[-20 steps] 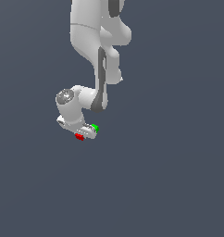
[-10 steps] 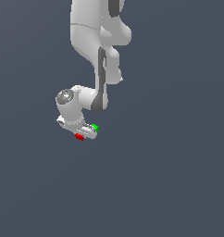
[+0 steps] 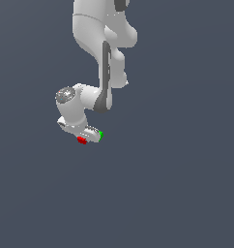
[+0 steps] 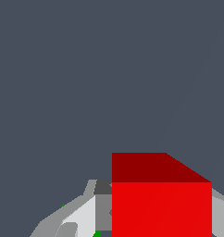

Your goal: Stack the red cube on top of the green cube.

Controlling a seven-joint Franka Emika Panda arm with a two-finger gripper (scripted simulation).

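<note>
A: What is the hand (image 3: 88,135) doing?

B: It hangs against a plain slate-grey backdrop, and the red cube (image 4: 161,203) lies between its fingers (image 4: 79,217). Whether they press it I cannot tell.

A: And the green cube (image 3: 101,134)?

B: In the exterior view it peeks out at the hand's right edge, the red cube at its left edge. Only slivers of green show in the wrist view.

plain dark slate-grey backdrop (image 3: 186,184), flat even light
</note>
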